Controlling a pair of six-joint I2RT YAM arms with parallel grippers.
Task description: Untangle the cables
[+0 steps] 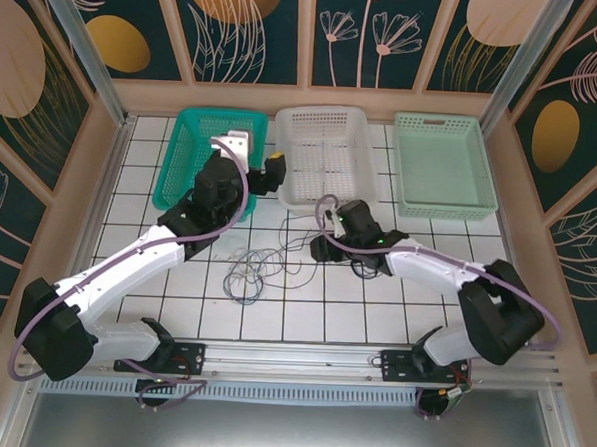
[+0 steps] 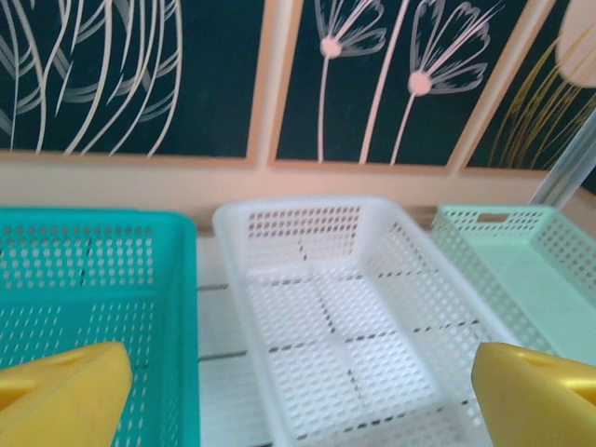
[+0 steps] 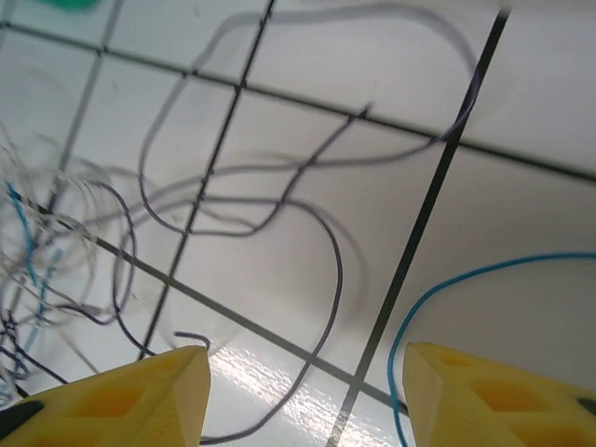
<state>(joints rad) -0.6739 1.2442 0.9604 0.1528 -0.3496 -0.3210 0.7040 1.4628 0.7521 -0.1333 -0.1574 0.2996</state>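
- From the top camera I see the cables [image 1: 254,268] lying as a loose knot of thin loops on the white tiled table [image 1: 426,280]. They sit between the two arms and in front of the baskets.
- In that view the left gripper [image 1: 264,174] is up at the near edges of the teal basket [image 1: 193,163] and the white basket [image 1: 327,155]. A pale green basket [image 1: 444,163] stands to the right. The right gripper [image 1: 322,248] is low, just beside the right edge of the tangle.
- My left wrist camera faces the three baskets. The left gripper [image 2: 298,391] is released, with its yellow fingers [image 2: 65,396] wide apart at the frame corners and nothing between them. The white basket [image 2: 326,317] is perforated plastic, and behind it stands a dark wall panel painted with flowers [image 2: 372,65].
- My right wrist camera gives detail the overhead misses. The cables [image 3: 326,242] are separate strands: greyish-purple curves, a pale bundle on the left, and a turquoise-blue wire [image 3: 466,279] on the right. The right gripper [image 3: 307,372] stands open over the glossy tiles, its fingers [image 3: 140,400] grasping nothing.
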